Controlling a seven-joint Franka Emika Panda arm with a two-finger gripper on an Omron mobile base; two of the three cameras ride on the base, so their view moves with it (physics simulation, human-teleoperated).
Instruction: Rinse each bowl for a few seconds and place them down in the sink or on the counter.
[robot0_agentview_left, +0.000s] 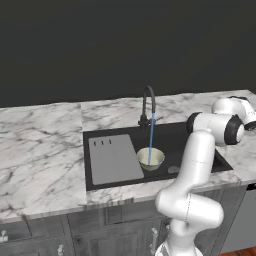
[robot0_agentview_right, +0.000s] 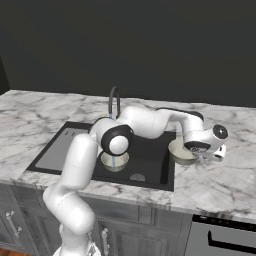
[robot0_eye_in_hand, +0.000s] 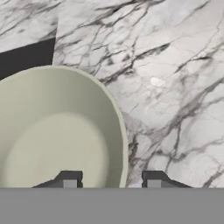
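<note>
One bowl (robot0_eye_in_hand: 57, 131), cut off at the frame edge, sits under the pincer (robot0_eye_in_hand: 111, 180). Its fingers straddle the rim, parted, not clamping. Far left of it, another bowl (robot0_agentview_left: 150, 158) catches faucet water in the sink (robot0_agentview_left: 172, 137).

A glossy white arm (robot0_agentview_left: 196, 165) of rounded tubular links with dark grey joint caps.
</note>
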